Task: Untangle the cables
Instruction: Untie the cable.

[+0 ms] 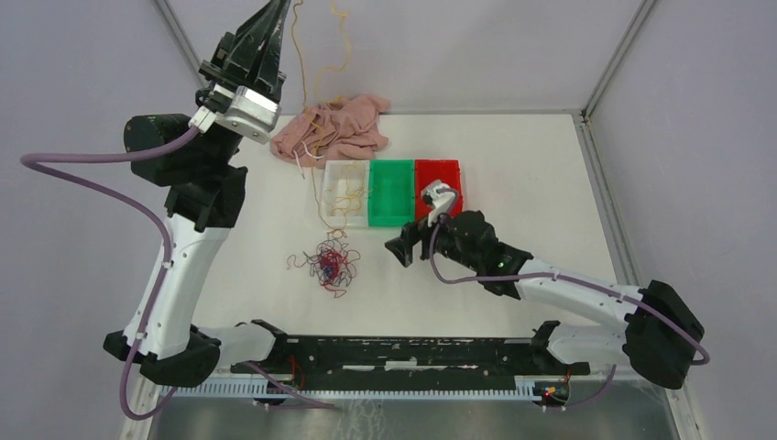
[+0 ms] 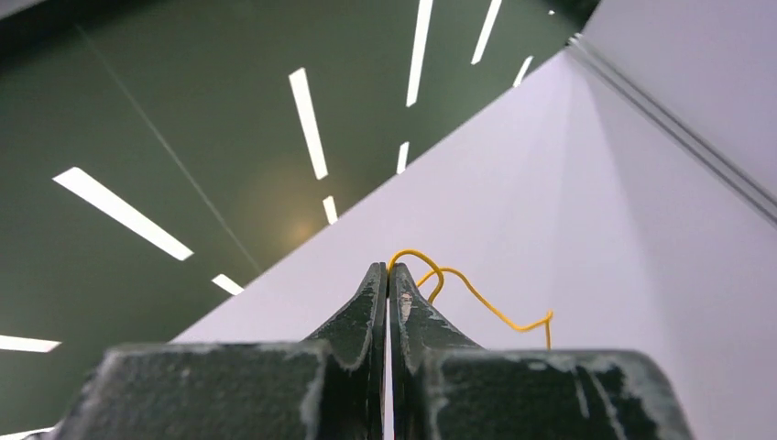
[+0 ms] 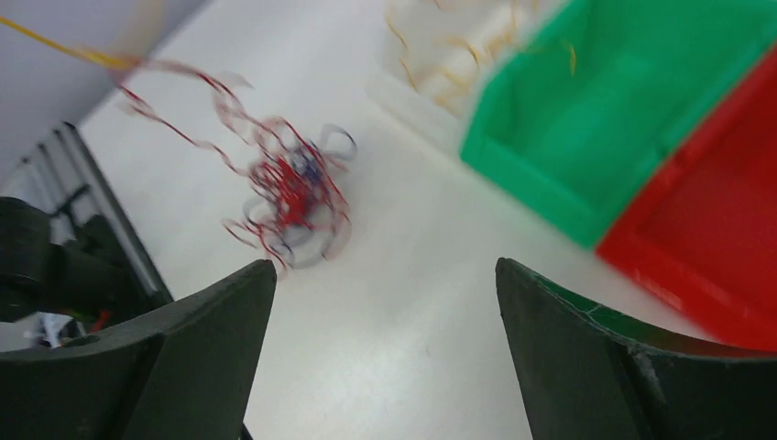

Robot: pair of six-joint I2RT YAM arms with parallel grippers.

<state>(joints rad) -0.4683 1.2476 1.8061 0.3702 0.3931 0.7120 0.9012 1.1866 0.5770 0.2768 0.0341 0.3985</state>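
Yellow cable [image 2: 476, 298] seemingly mid-extraction: left gripper [image 2: 388, 275] clamped it high, right gripper [image 3: 385, 266] gaped empty; next probably needed the tangle [image 1: 330, 264] pinned mid-desk

tangle [image 1: 331, 264] red/purple, loose strand [image 2: 479, 300] yellow. white bin [image 1: 348, 166], green bin [image 1: 392, 197], red bin [image 1: 449, 172]. garment [image 1: 341, 128] plain pink, table [image 1: 513, 183] white.

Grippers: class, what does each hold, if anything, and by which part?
The left gripper pinches a yellow cable by its topmost part; the right gripper is open, holding nothing.
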